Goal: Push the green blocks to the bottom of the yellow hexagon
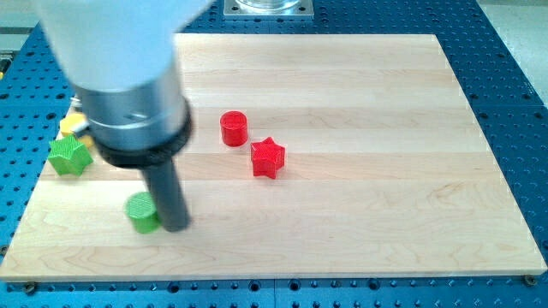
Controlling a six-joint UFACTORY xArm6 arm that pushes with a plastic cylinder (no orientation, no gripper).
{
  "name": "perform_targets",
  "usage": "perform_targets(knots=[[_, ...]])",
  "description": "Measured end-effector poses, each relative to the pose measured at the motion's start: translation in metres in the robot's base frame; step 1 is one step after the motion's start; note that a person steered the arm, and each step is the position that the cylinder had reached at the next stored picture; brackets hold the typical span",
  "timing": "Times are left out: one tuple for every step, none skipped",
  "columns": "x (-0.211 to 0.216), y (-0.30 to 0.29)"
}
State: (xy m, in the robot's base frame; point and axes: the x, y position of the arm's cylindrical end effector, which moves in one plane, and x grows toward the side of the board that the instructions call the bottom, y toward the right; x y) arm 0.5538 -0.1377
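A green cylinder (143, 212) stands near the view's lower left. My tip (175, 226) is on the board right beside it, on its right side, touching or nearly so. A green star (69, 157) lies at the left edge of the board. A yellow block (70, 126), partly hidden behind the arm's body, shows just above the green star; its shape cannot be made out. The arm's large grey and black body (128, 94) covers the upper left of the board.
A red cylinder (234, 128) and a red star (268, 157) sit near the board's middle. The wooden board (385, 171) rests on a blue perforated table (514, 85). The board's left edge is close to the green star.
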Motion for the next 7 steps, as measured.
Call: perform_targets(knots=[[-0.011, -0.047], [0.021, -0.055], [0.01, -0.085], [0.004, -0.109], [-0.006, -0.135], [-0.004, -0.137], [0.017, -0.116]])
